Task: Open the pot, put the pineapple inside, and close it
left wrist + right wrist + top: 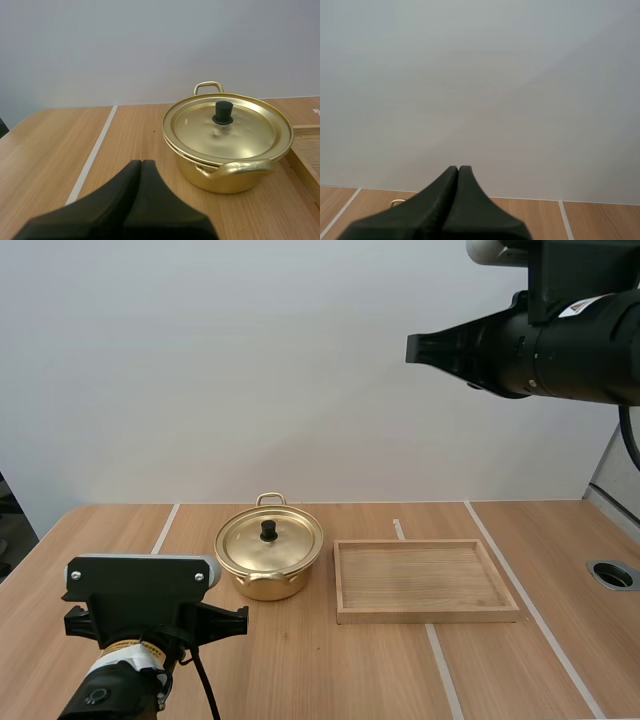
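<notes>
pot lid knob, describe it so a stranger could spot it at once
On the light wooden table, left of the shallow rectangular wooden tray, stands a round shiny gold metal pot. Its gold lid is on, and at the lid's centre sits a small black knob, the only dark part of the pot.

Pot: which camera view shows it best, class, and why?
The left wrist view: the pot sits close, lid on, knob and both handles plain. The high view shows it smaller, from above, beside the tray. The right wrist view catches a sliver of gold handle to the left of the pincers.
</notes>
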